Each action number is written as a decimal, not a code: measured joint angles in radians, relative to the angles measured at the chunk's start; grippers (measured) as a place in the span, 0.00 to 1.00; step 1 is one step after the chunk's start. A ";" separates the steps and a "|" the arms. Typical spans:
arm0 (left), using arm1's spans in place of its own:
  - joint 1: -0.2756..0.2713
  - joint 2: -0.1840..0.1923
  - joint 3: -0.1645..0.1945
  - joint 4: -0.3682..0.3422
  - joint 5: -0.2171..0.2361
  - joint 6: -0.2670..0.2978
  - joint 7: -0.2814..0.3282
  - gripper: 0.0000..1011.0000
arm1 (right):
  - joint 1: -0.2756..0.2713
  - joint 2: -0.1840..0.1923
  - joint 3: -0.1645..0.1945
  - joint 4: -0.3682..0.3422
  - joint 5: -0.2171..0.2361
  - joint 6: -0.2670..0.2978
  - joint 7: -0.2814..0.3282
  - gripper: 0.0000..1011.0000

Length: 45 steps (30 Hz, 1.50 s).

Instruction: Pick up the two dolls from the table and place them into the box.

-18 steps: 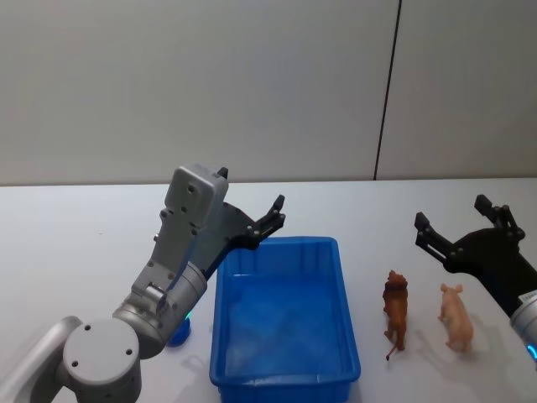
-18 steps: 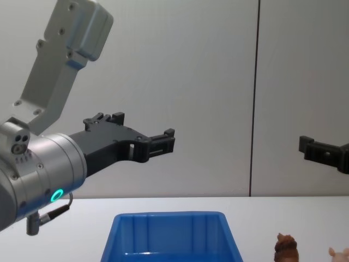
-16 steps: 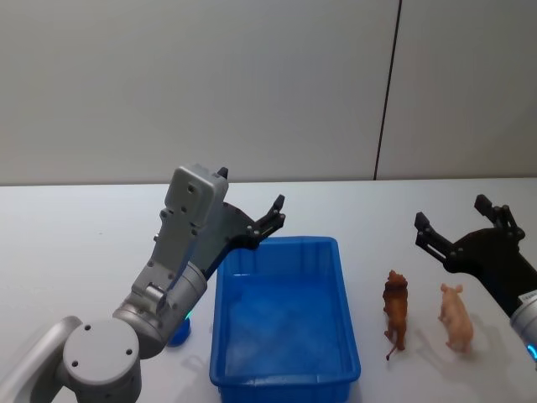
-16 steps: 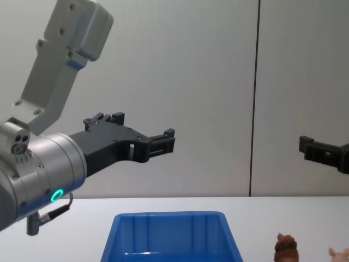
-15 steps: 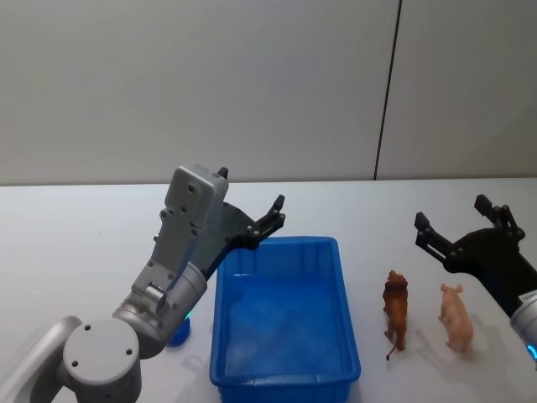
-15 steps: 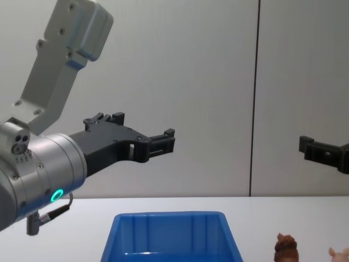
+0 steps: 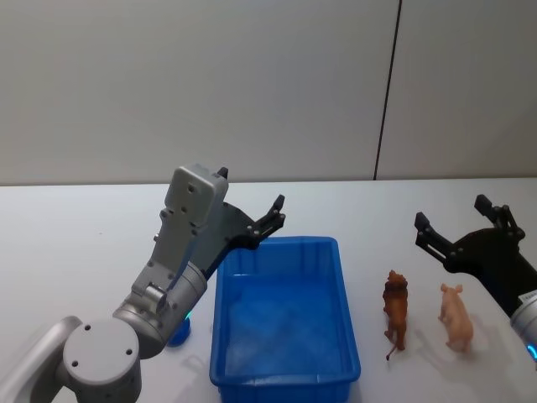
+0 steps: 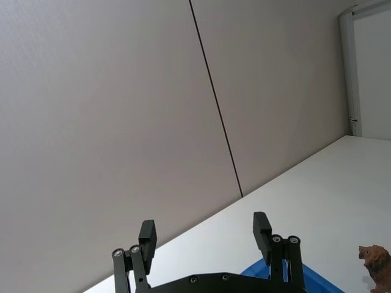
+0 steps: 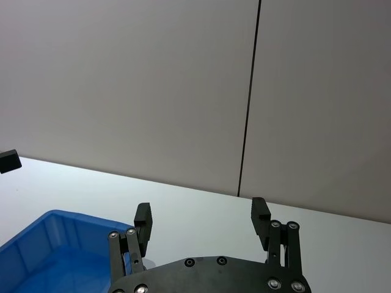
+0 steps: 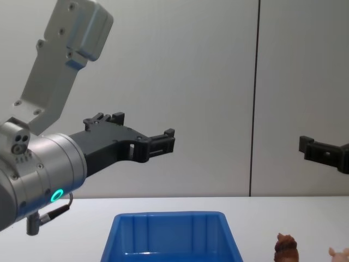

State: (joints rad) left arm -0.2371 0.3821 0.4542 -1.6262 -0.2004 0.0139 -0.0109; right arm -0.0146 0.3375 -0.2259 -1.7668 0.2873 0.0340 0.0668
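Left tool (image 7: 252,190) hangs raised over the tabletop (image 7: 84,227), released, with its two black fingers spread wide. In the chest view this tool (image 10: 143,126) sits well above the box (image 10: 169,219), which lies below it and slightly to its right. In the head view the far left corner of the box (image 7: 285,243) falls just under the tool's fingertips. The left wrist view shows the left tool (image 8: 204,229) pointing toward the wall, with a corner of the box (image 8: 256,272) beneath it and the brown doll (image 8: 376,264) off to its right.

Right tool (image 7: 451,211) is likewise released, fingers apart, and held high; the chest view shows it (image 10: 313,150) well above the tabletop. Both dolls stand upright on the tabletop below this tool and nearer the robot than its fingertips. The brown doll (image 7: 395,306) stands below its left finger, close to the right wall of the box but apart from it. The pink doll (image 7: 457,315) stands to the right of the brown one, apart from it, just beside the tool's black body in the head view. In the chest view the heads of the brown doll (image 10: 286,248) and the pink doll (image 10: 338,254) show low under the tool. The right wrist view shows the right tool (image 9: 201,212) with the box (image 9: 55,223) to its left and lower.
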 joint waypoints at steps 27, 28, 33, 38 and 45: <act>0.000 0.000 0.000 0.000 0.000 0.000 0.000 0.99 | 0.000 0.000 0.000 0.000 0.000 0.000 0.000 0.99; 0.000 0.000 0.000 0.000 0.000 0.000 0.000 0.99 | 0.000 0.000 0.000 0.000 0.000 0.000 0.000 0.99; 0.000 0.000 0.000 0.000 0.000 0.000 0.000 0.99 | 0.001 -0.001 0.001 0.002 0.000 0.003 -0.002 0.99; 0.000 0.000 0.000 0.000 0.000 0.000 0.000 0.99 | 0.004 -0.005 0.003 0.009 -0.001 0.029 -0.021 0.99; 0.000 0.000 0.000 0.000 0.000 0.000 0.000 0.99 | 0.010 -0.016 0.006 0.026 0.000 0.092 -0.065 0.99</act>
State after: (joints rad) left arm -0.2372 0.3821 0.4542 -1.6262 -0.2004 0.0138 -0.0109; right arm -0.0048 0.3216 -0.2202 -1.7403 0.2869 0.1264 0.0016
